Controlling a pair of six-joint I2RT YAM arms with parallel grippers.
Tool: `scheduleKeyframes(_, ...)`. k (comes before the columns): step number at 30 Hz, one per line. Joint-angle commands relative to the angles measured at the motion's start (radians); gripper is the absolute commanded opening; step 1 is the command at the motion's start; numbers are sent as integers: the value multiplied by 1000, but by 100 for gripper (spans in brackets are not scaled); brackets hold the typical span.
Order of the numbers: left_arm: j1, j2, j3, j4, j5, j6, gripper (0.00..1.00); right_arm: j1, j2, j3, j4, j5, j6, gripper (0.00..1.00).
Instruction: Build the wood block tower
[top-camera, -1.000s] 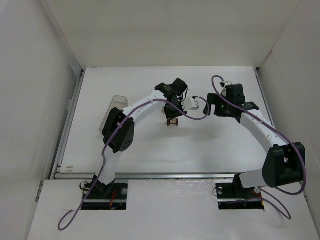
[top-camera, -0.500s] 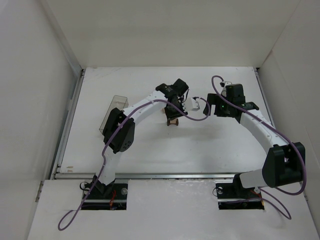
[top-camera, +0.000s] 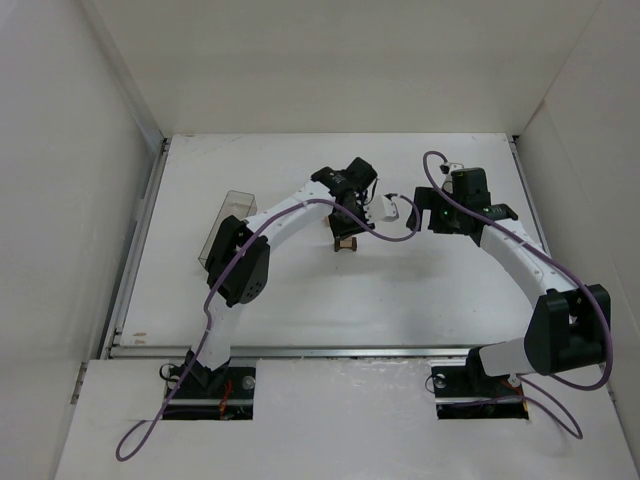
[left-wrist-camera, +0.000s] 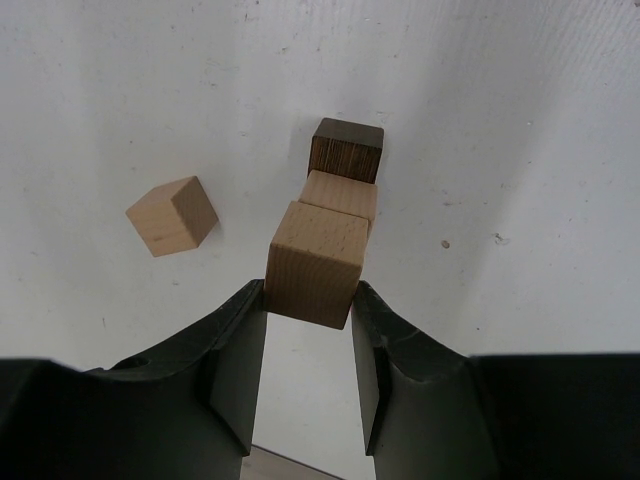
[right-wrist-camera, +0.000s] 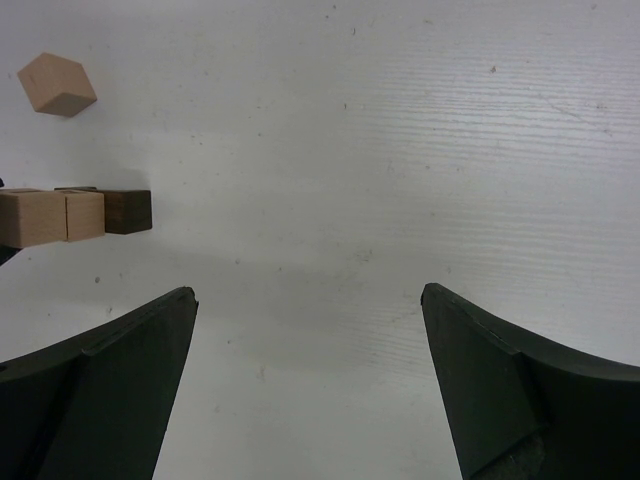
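In the left wrist view my left gripper (left-wrist-camera: 310, 296) is partly open around a light tan cube (left-wrist-camera: 315, 262), its fingertips at the cube's two sides. That cube sits over a second tan cube (left-wrist-camera: 342, 195) and a dark brown piece (left-wrist-camera: 347, 150), forming the wood block tower (top-camera: 346, 242). A loose tan cube (left-wrist-camera: 172, 214) lies on the table left of it. My left gripper (top-camera: 347, 218) hangs right over the tower. My right gripper (right-wrist-camera: 308, 292) is open and empty, to the right of the tower (right-wrist-camera: 75, 216). The loose cube (right-wrist-camera: 57, 83) shows there too.
A long clear plastic box (top-camera: 225, 226) lies at the left of the white table (top-camera: 430, 290), beside the left arm's elbow. White walls enclose the table on three sides. A purple cable loops between the two wrists.
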Motion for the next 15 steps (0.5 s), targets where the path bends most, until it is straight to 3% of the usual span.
scheduleKeyframes(1, -5, -7, 20, -25, 4, 11, 31, -4, -4, 13, 22, 3, -12, 100)
scheduleKeyframes(7, -5, -7, 20, -25, 4, 11, 47, -4, -4, 13, 22, 3, -12, 100)
scheduleKeyframes(15, -5, -7, 29, -37, 23, 2, 54, -4, -4, 13, 22, 3, -12, 100)
